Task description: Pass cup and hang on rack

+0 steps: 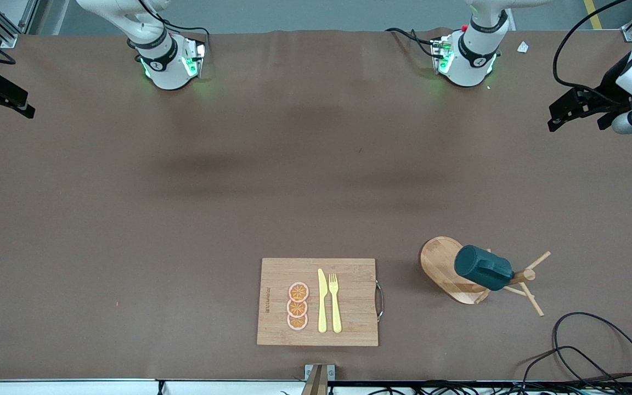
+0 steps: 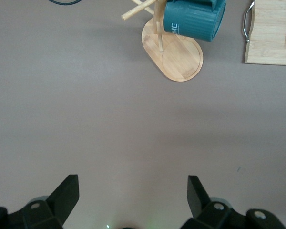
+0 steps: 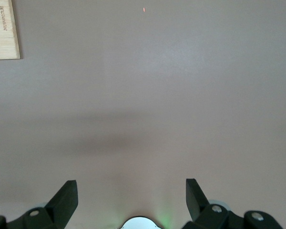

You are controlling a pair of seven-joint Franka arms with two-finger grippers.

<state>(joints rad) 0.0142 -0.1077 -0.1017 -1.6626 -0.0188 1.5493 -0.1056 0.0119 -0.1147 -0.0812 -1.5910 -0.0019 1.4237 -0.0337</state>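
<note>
The dark teal cup (image 1: pixel 483 267) hangs tilted on a peg of the wooden rack (image 1: pixel 441 262), free of both grippers. The rack stands near the front edge, toward the left arm's end of the table. In the left wrist view the cup (image 2: pixel 193 19) hangs over the rack's oval base (image 2: pixel 181 59). My left gripper (image 1: pixel 576 115) is raised over the table's edge at its own end, open and empty (image 2: pixel 133 183). Over the table's edge at the right arm's end, my right gripper (image 1: pixel 3 99) is raised too, open and empty (image 3: pixel 132 187).
A bamboo cutting board (image 1: pixel 349 271) with a metal handle lies near the front edge, beside the rack. It carries three orange slices (image 1: pixel 298 306), a yellow knife (image 1: pixel 322 300) and a yellow fork (image 1: pixel 334 302). Black cables (image 1: pixel 585 351) loop at the front corner by the rack.
</note>
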